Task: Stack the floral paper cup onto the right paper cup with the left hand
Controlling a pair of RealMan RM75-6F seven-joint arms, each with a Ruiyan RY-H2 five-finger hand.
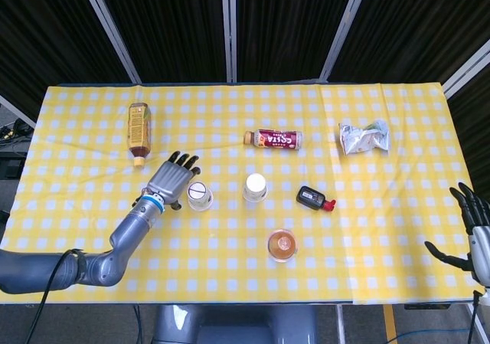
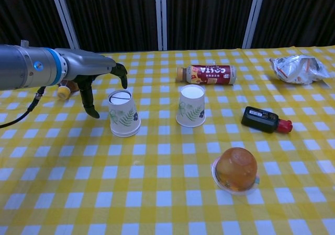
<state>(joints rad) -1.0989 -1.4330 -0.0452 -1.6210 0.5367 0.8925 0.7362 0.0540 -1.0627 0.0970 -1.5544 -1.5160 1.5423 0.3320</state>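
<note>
Yellow-and-white check cloth covers the whole table (image 1: 76, 229), so going left to right: far left is a brown tea bottle (image 1: 138, 133) lying toward the back, partly hidden behind the left arm in the chest view. Then the left hand (image 2: 97, 80), fingers spread and holding nothing, thumb hanging down on the near-left side of the floral paper cup (image 2: 123, 113) and the other fingertips arched over its far rim. I can't tell if anything actually touches the cup; looks like just beside it.

The floral cup stands upside down nested over another one, and the right paper cup (image 2: 191, 105) stands upside down on the cloth, a little apart to its right. So I'd say we're at the reach/grasp step, nothing lifted yet. Next move needs the fingers to close round the cup wall without crushing it (thin paper, it'll squash or skid easily), then lift clear and come down straight over the other cup's base.

Room-wise, the gap between the cups is bare, which is nice. Behind the target lies a Costa bottle (image 2: 207, 74), to its right a small black bottle with a red cap (image 2: 264, 119), and in front a jelly cup (image 2: 236, 169), all near enough to watch. A foil bag (image 2: 299, 68) sits far back right. The right hand (image 1: 468, 229) hangs spread and empty off the table's right edge.
</note>
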